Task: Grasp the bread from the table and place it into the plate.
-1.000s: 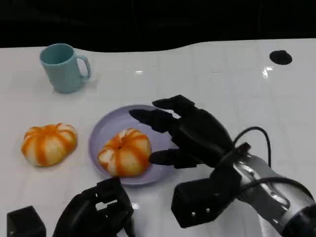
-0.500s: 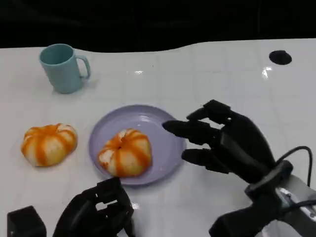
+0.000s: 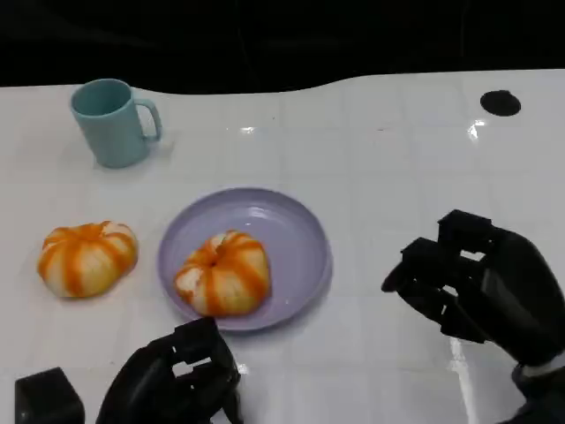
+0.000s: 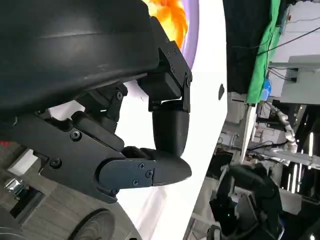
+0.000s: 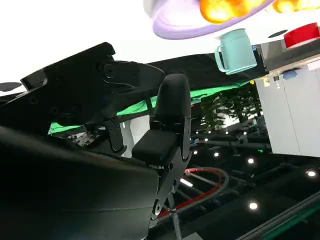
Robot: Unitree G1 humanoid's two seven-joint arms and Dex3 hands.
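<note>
One bread [image 3: 222, 272] lies in the plate [image 3: 296, 231]; another bread [image 3: 86, 256] left of it, mug [image 3: 111, 121] behind

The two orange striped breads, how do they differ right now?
The bread on the plate lies inside the purple plate, toward its near-left rim; the bread on the table sits on the bare white table, left of the plate. The plated one looks slightly more tilted toward the camera. Both are round, orange-and-cream striped, similar in size, and neither is touched by a hand.
</note>
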